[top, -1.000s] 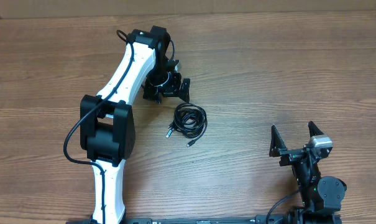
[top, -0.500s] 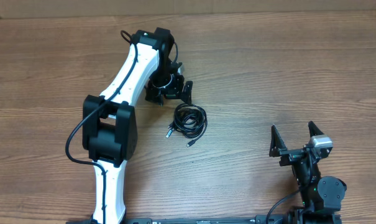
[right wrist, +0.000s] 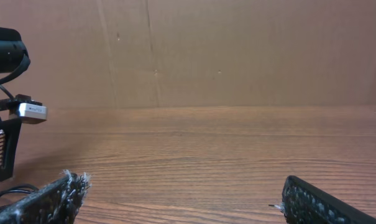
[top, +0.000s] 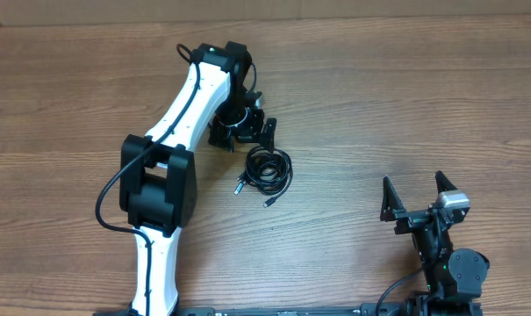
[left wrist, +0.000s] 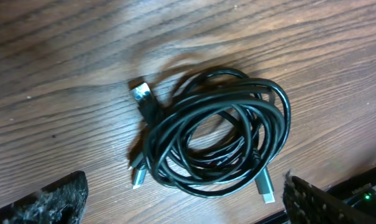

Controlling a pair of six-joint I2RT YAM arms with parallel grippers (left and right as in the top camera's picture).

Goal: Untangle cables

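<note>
Where the wood-grain table (top: 405, 96) ran back to a plain brown, cardboard-like wall (right wrist: 237, 50), its surface showed warm brown streaks and long dark grain lines. The cables (top: 268, 169) lay on it as one small black coil, a little left of the middle, with silver plug ends (left wrist: 141, 94) poking out at the coil's edge. The left gripper (top: 242, 140) hung just beside the coil on its far side, pointing down, its jaws spread wide and gripping nothing. In the left wrist view its fingertips (left wrist: 57, 199) showed at the lower corners, with the coil lying ahead of them. The right gripper (top: 413, 183) stood well apart near the table's near right edge, jaws likewise wide apart and empty, aimed level toward the wall.
</note>
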